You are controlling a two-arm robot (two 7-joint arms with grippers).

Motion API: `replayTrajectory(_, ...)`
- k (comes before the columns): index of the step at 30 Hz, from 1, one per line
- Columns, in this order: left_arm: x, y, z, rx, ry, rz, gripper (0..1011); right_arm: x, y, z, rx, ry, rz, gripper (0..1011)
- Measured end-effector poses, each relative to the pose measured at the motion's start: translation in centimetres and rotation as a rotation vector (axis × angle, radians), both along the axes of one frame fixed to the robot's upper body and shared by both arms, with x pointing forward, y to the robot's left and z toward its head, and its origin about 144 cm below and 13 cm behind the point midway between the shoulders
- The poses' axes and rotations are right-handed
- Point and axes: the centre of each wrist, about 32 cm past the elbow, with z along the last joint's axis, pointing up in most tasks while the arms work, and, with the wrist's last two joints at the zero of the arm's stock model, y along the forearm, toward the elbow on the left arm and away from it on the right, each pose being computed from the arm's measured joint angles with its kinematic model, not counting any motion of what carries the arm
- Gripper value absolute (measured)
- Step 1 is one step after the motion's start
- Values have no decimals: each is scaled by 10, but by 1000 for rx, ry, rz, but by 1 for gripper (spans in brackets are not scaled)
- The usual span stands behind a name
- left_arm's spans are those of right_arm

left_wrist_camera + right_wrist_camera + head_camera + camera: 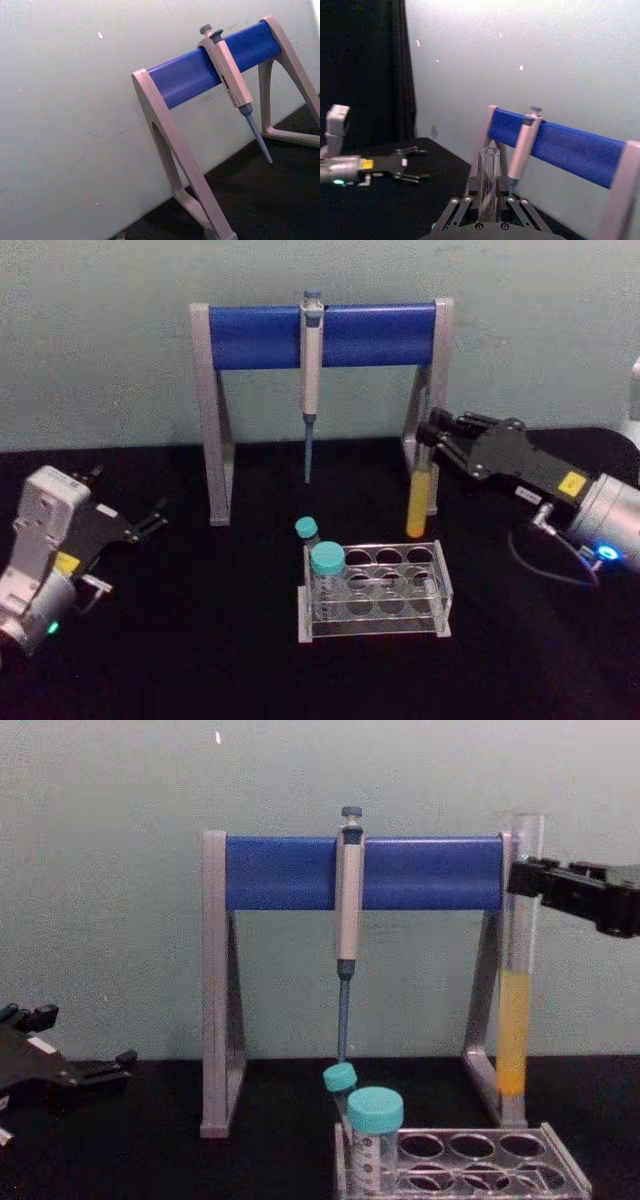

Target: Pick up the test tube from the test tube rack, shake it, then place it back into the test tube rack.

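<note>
Head view: right gripper point(432, 436) clamps the upright clear glass test tube point(421, 502), yellow liquid in its lower part, just beyond the clear plastic test tube rack point(446, 592). The left gripper point(150, 521) lies spread, parked at left.
Right wrist view: the tube's round mouth is uncapped.
Chest view: teal-capped tubes point(374, 1125) stand at the rack's left end.

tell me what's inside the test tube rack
Two teal-capped tubes at its left end; the other holes look empty. The right gripper holds the test tube beyond the test tube rack. The capped tubes' contents are hidden.
</note>
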Motion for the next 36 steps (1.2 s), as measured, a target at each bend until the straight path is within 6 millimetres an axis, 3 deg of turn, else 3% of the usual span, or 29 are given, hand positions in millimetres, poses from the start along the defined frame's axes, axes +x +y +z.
replayTrajectory(36, 0, 0, 0, 0, 0, 0, 1001, 16, 10, -26, 14, 70, 72, 228)
